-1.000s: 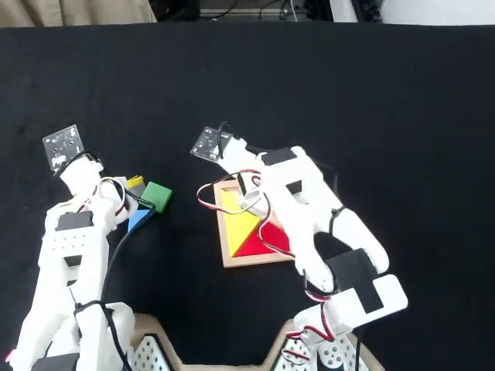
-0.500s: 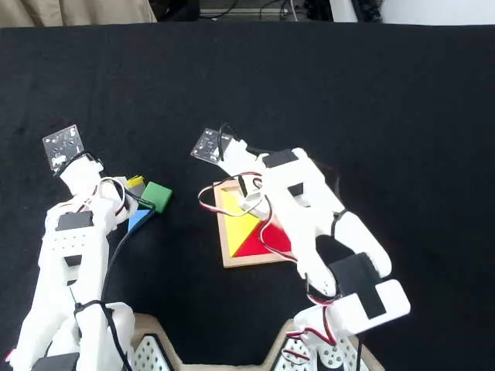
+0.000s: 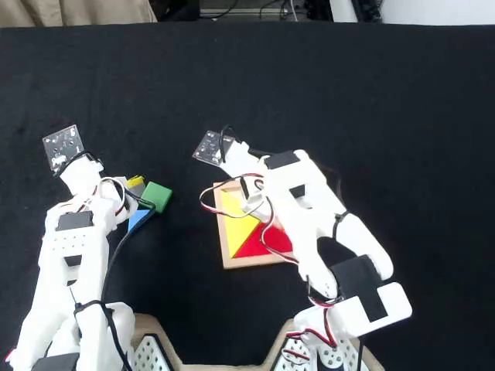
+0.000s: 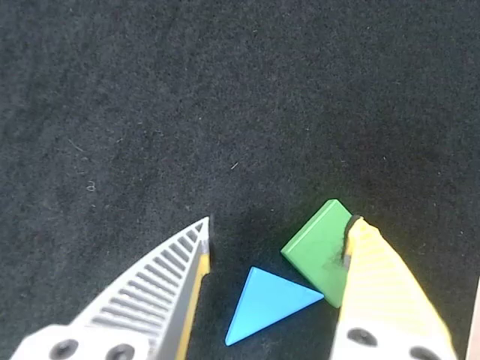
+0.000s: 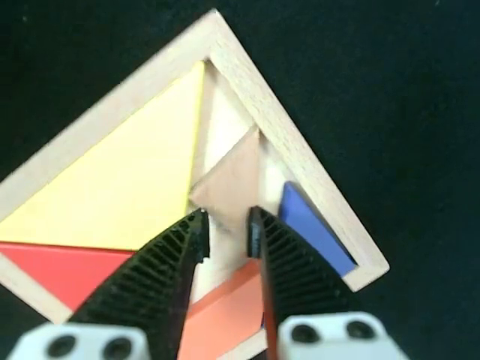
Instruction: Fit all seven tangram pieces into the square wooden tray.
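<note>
The square wooden tray (image 3: 232, 259) lies mid-table under my right arm. In it lie a yellow triangle (image 5: 127, 180), a red triangle (image 5: 52, 266), an orange piece (image 5: 225, 307) and a blue triangle (image 5: 315, 229). My right gripper (image 5: 225, 223) hovers over the tray (image 5: 300, 150), its fingers closed narrowly on the lower corner of a pale tan triangle (image 5: 229, 180) beside the yellow one. To the left, my left gripper (image 4: 279, 236) stands open low over the cloth. A blue triangle (image 4: 270, 300) lies between its fingers, and a green square (image 4: 319, 251) touches one finger.
Black cloth covers the table. In the high view the green square (image 3: 158, 195) and blue triangle (image 3: 139, 220) lie about a hand's width left of the tray. The far half and right side of the table are bare cloth.
The right arm has shifted slightly toward the near right over the tray. The left arm and the loose pieces have stayed still.
</note>
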Motion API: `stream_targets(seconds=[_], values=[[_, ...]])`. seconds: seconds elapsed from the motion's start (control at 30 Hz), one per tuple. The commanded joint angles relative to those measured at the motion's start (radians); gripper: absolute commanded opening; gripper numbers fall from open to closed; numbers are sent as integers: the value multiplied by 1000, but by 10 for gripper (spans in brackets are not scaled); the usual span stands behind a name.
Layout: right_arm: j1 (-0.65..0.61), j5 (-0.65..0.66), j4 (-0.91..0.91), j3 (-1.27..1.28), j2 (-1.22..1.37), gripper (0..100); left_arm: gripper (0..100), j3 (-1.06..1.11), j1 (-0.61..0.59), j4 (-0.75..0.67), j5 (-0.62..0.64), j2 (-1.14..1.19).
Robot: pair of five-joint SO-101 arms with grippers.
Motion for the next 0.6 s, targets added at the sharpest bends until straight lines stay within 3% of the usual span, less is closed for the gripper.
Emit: stream_targets(seconds=[0.0, 0.33, 0.47, 0.57], values=[[17, 9, 52, 10, -41, 45, 288, -10, 4, -12, -3, -26], [40, 6, 235, 12, -145, 42, 288, -10, 4, -12, -3, -26], [77, 8, 158, 36, -269, 42, 288, -12, 4, -12, -3, -26], [37, 6, 14, 113, -300, 43, 288, -12, 4, -12, -3, -26]])
